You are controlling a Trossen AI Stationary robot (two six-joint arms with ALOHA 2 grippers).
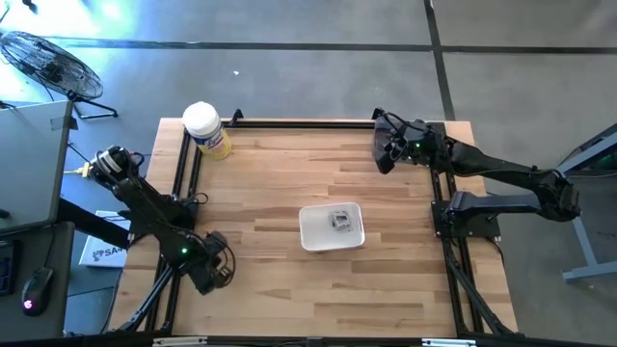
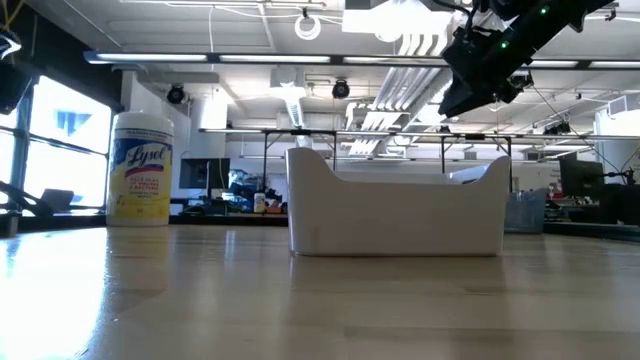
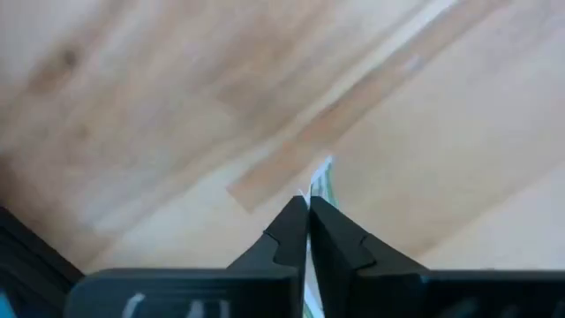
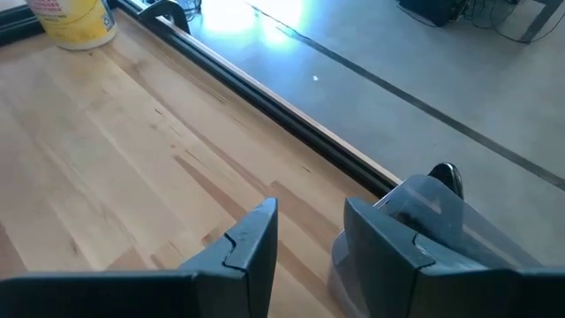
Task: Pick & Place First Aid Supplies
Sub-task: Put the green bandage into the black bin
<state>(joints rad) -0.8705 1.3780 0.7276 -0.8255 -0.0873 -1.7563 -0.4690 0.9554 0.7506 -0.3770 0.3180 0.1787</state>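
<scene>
Pale greenish strip packet (image 3: 322,177) is pinched edge-on in your left gripper (image 3: 308,208), fingers closed on it just above the wooden bench (image 1: 289,183) near its front left. That looks like the pick; next, carry it to your right gripper. Your right gripper (image 4: 309,231) waits open at the far right corner.
</scene>
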